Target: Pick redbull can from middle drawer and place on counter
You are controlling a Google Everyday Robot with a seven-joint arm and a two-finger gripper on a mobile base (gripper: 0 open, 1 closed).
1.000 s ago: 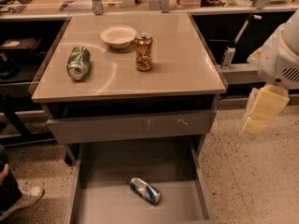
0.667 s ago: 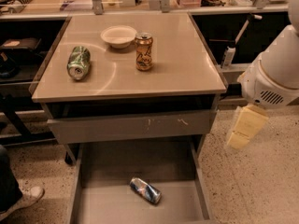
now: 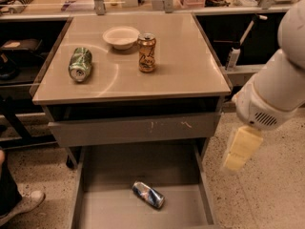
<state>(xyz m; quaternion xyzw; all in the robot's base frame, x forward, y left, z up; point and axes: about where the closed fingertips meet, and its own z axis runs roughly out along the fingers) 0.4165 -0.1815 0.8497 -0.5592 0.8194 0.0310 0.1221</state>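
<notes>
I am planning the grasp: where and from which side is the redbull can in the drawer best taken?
Probably take the redbull can at mid-body from above, closing across its width: it lies on its side, diagonally, on the bare floor of the middle drawer. The gripper hangs outside the drawer, to its right.

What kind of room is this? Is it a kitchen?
Probably not a kitchen; it looks like a robot test lab or workshop. A metal cabinet has its middle drawer open with a redbull can lying inside, cluttered workbenches stand behind the counter, and the robot's hand hangs beside the drawer.
</notes>
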